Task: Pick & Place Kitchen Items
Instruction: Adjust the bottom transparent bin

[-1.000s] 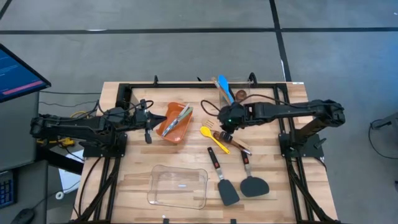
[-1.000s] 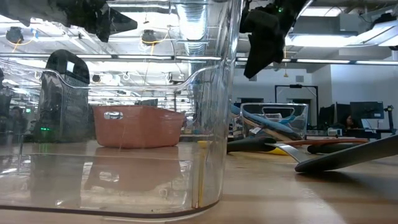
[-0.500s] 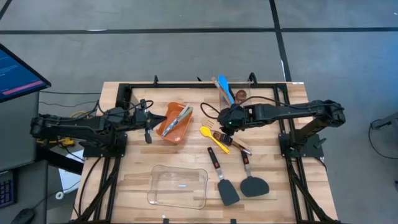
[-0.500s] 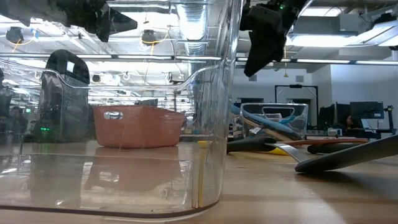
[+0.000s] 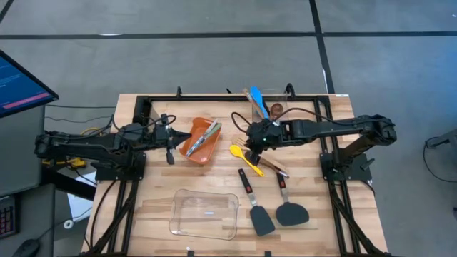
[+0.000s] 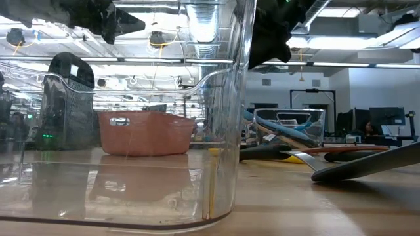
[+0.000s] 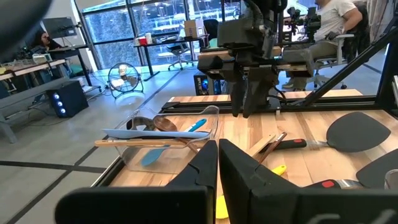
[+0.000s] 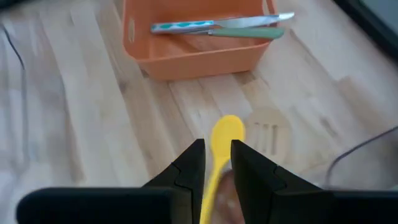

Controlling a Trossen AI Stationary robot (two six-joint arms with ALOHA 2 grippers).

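My right gripper [image 5: 251,145] hangs well above the table [image 6: 266,39], slanting down, open by a narrow gap with nothing in it. Below it on the wood lie a yellow spoon [image 8: 227,132] and a slotted wooden turner [image 8: 267,134]. The orange bin [image 5: 200,140] holds two slim tools [image 8: 214,26] that lie along it. Two black spatulas [image 5: 258,214] [image 5: 289,208] lie flat near the front. My left gripper [image 7: 217,155] is shut and level, waiting to the left of the bin [image 5: 169,146].
A clear container [image 5: 205,213] stands near the table's front edge. Another clear container [image 5: 268,103] at the far edge holds a blue spoon and wooden utensils. Dark-handled tools [image 5: 275,168] lie to the right of the yellow spoon. Black frame rails run along the table's sides.
My right gripper has tipped upward, and its fingertips have swung up and a little toward the table's left, over the yellow spoon. The gap between its fingers looks the same. The spoon and the other utensils lie where they were.
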